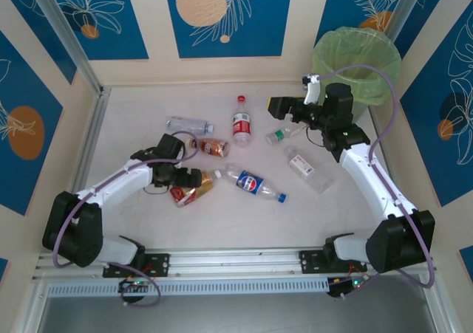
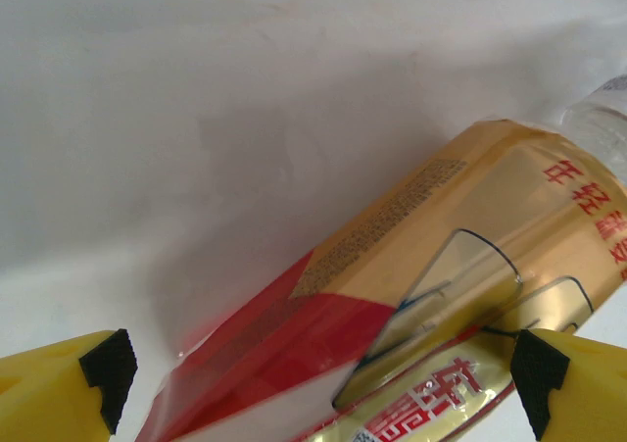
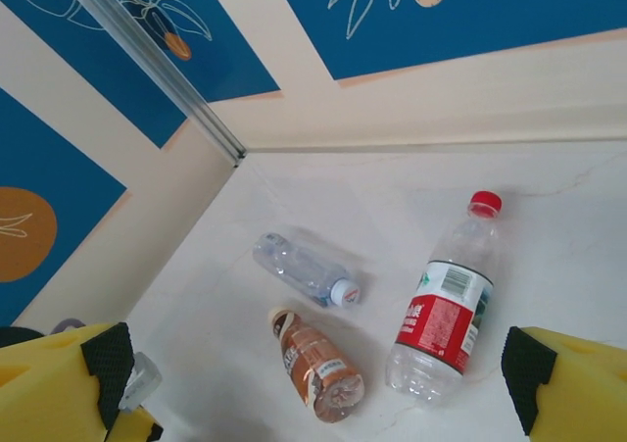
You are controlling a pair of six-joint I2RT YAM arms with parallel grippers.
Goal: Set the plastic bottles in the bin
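Several plastic bottles lie on the white table. My left gripper (image 1: pixel 194 179) (image 2: pixel 323 373) is open, its yellow fingers (image 2: pixel 98 368) standing on either side of a gold-and-red labelled bottle (image 1: pixel 191 191) (image 2: pixel 441 266). My right gripper (image 1: pixel 273 108) (image 3: pixel 318 373) hangs open and empty above the table, left of the bin (image 1: pixel 356 58). Ahead of it lie a red-capped, red-labelled bottle (image 1: pixel 242 123) (image 3: pixel 449 305), a brown-labelled bottle (image 1: pixel 213 148) (image 3: pixel 318 368) and a clear white-capped bottle (image 1: pixel 188 124) (image 3: pixel 302 268). A green-labelled bottle (image 1: pixel 279 135), a clear bottle (image 1: pixel 307 167) and a blue-labelled bottle (image 1: pixel 255 184) lie mid-table.
The round green-lined bin stands in the far right corner, behind the right arm. Blue and cream walls close the table at the back and sides, with a metal rail (image 1: pixel 89 137) along the left edge.
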